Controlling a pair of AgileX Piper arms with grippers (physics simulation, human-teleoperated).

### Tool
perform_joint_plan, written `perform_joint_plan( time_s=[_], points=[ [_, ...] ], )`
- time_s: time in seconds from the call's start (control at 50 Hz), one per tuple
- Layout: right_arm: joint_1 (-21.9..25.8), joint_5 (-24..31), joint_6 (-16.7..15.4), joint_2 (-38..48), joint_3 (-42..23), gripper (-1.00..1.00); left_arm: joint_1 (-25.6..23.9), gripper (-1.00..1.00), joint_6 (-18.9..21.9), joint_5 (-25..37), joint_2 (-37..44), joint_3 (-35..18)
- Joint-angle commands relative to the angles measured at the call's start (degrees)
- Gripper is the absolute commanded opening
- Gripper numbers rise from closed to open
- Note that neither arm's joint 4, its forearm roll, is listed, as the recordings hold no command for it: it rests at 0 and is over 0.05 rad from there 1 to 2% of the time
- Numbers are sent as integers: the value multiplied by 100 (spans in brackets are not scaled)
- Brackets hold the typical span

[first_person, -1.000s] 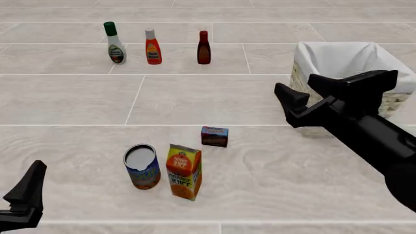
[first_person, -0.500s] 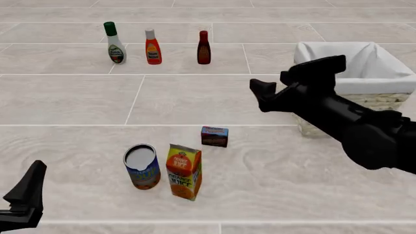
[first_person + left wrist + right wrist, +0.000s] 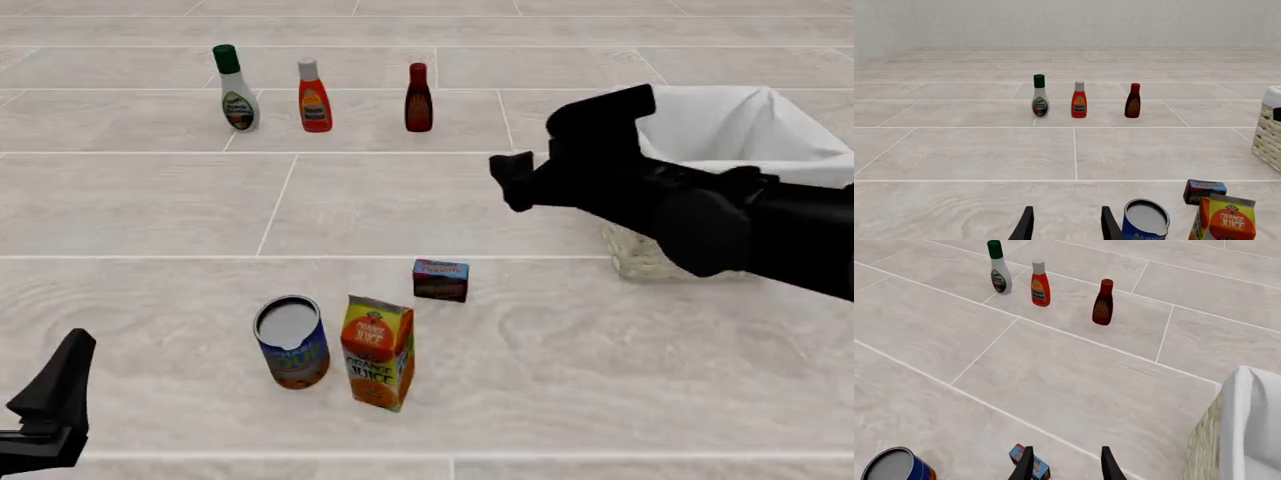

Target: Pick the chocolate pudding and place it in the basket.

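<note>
Right hand: the right hand (image 3: 541, 175) hangs released and empty above the bench (image 3: 641, 360), beyond the chocolate pudding (image 3: 441, 279), apparently lining up a reach.
Pudding: upright on the bench, just behind the orange juice carton (image 3: 378, 352) and blue can (image 3: 292, 341), well apart from the basket (image 3: 747, 130).
Left hand: the left hand (image 3: 1063, 226), fingers parted, holds nothing, parked low and out of the way.
Bench: pale stone-look tiles; three bottles (image 3: 314, 96) line the far side.
</note>
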Motion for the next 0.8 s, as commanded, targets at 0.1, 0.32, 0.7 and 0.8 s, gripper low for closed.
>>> perform_joint_plan(
  time_s=[0.1, 0.32, 0.7, 0.8],
  points=[
    [57, 874, -176, 450, -854, 100, 0, 100, 1, 0, 0, 0],
    [196, 1488, -145, 701, -1462, 100, 1, 100, 1, 0, 0, 0],
    [413, 2227, 154, 1270, -2274, 100, 0, 100, -1, 0, 0, 0],
    [415, 2337, 125, 1386, -2445, 100, 0, 100, -1, 0, 0, 0]
  ],
)
